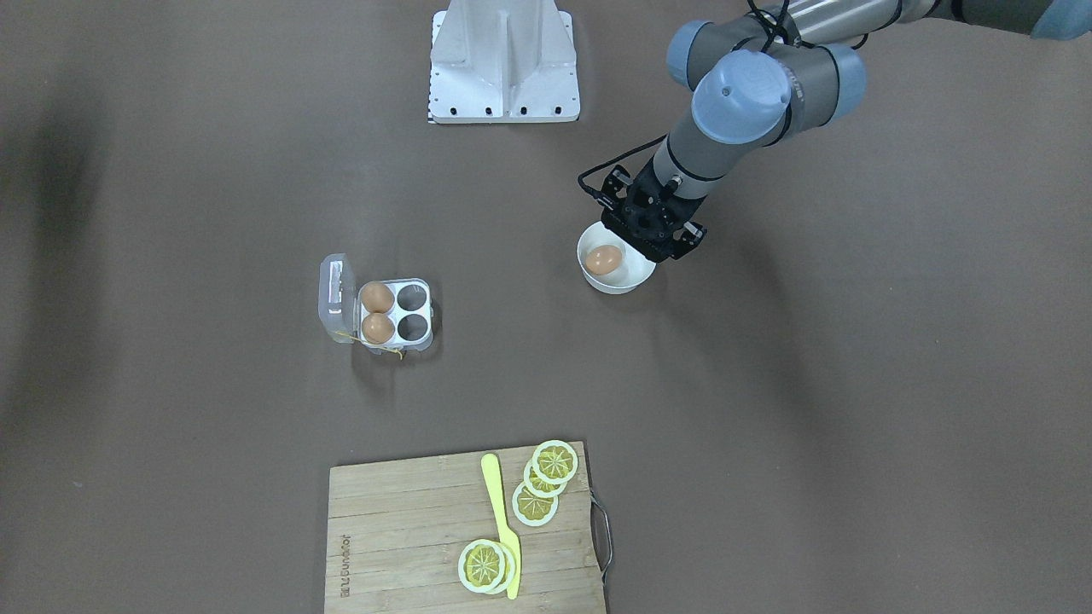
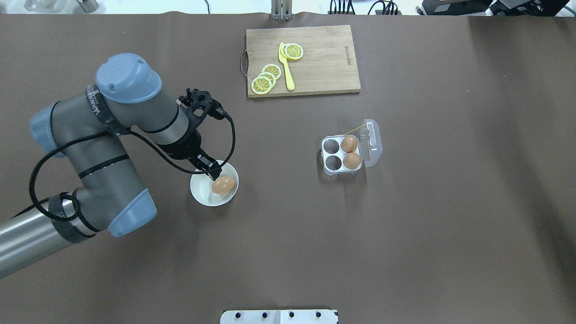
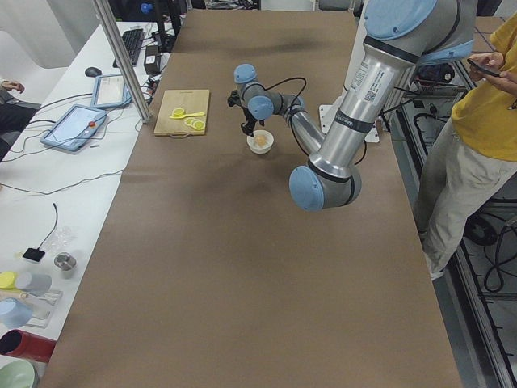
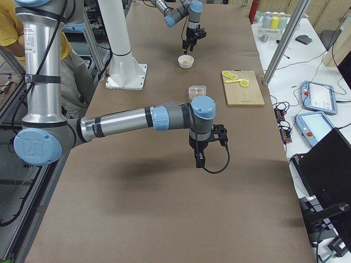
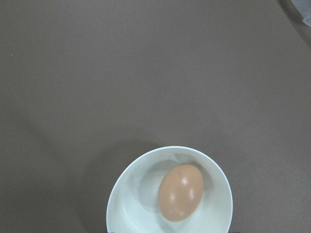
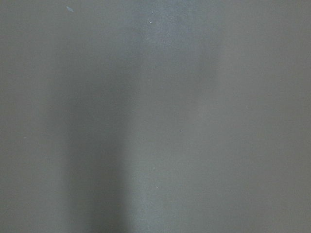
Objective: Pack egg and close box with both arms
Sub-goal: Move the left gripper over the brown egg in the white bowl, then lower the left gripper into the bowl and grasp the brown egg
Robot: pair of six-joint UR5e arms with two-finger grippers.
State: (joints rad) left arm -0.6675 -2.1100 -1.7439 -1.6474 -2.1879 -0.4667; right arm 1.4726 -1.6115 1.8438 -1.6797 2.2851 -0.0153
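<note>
Hovering left gripper [image 2: 210, 171] at 12 o'clock rim of white bowl [image 2: 200, 194]; risking clipping it, cracking egg [image 2: 223, 185]. Not seeing finger spread here, nor on right gripper [image 4: 198, 160].

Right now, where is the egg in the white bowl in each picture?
Front-facing: egg, right of centre.
Overhead: egg, left of centre.
Exterior left: egg, far, upper middle.
Exterior right: egg, far, top middle.
Left wrist: egg, bottom centre.
Right wrist: not there.
Shared landmark: white bowl.
</note>
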